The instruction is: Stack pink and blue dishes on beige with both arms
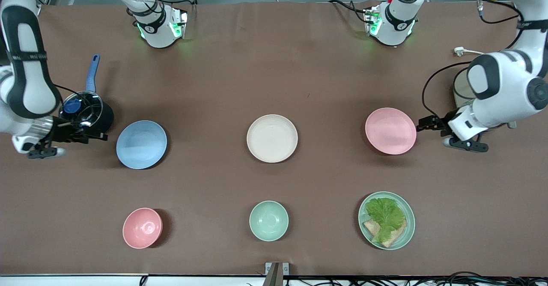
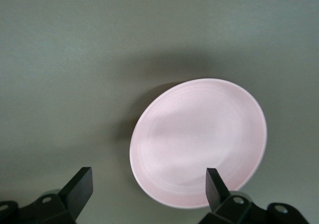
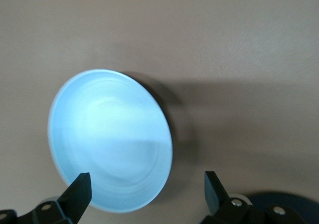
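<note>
The beige plate (image 1: 272, 138) lies at the table's middle, with nothing on it. The light blue plate (image 1: 141, 144) lies toward the right arm's end, and my right gripper (image 1: 102, 137) hangs open just beside its rim. In the right wrist view the blue plate (image 3: 110, 139) sits partly between the spread fingers of the right gripper (image 3: 147, 181). The pink plate (image 1: 390, 130) lies toward the left arm's end, and my left gripper (image 1: 422, 123) stands open next to its rim. The left wrist view shows the pink plate (image 2: 198, 142) just ahead of the open left gripper (image 2: 148, 179).
A black pot with a glass lid and blue handle (image 1: 85, 110) stands beside the right gripper. Nearer the front camera lie a small pink bowl (image 1: 142, 227), a mint-green bowl (image 1: 269, 220) and a mint-green plate with lettuce and bread (image 1: 386, 220).
</note>
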Controlling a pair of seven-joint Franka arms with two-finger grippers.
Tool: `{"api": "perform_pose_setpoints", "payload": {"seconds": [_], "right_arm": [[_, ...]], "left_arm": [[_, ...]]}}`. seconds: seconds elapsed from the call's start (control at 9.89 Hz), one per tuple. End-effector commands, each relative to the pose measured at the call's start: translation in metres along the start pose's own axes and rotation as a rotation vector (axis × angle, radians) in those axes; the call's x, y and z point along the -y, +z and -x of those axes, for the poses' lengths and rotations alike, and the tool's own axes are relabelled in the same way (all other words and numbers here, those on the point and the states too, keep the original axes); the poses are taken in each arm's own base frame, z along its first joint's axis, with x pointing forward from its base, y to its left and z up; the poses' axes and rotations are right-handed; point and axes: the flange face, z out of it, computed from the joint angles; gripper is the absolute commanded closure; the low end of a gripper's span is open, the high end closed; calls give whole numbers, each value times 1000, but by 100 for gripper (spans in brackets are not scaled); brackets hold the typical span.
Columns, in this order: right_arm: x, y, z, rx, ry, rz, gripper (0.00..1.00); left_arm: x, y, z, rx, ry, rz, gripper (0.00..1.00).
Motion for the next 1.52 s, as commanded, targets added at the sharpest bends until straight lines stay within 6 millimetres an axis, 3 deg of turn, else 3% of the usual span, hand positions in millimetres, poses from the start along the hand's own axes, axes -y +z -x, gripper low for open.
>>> {"api": "perform_pose_setpoints", "payload": {"seconds": [0.0,0.2,0.3,0.51,0.61,0.71,0.81,0.91,1.01,1.21,1.42], "right_arm": [[-11,31,10,-33,3,-66,1],[-22,51,15,-24,-5,-48,12],[-23,58,18,-29,0,-52,25],[-19,68,20,-26,18,-73,47],[-19,71,20,-26,25,-80,57],[-18,72,20,-24,28,-83,69],[-18,73,20,-26,41,-94,87],[-18,71,19,-27,51,-98,99],[-15,65,14,-25,43,-114,99],[-12,2,-17,29,41,-157,99],[15,-60,-46,137,79,-99,99]], "left_arm": [[12,66,-3,48,15,12,2],[38,96,4,86,30,36,10],[36,103,4,70,13,87,23],[42,115,9,58,22,144,72],[44,110,8,41,15,156,89],[43,107,8,31,10,161,97],[43,107,8,32,7,165,100],[46,96,9,20,5,168,100],[44,80,9,19,8,187,100],[18,25,3,-31,48,207,99],[-59,-12,-7,-56,75,228,98]]}}
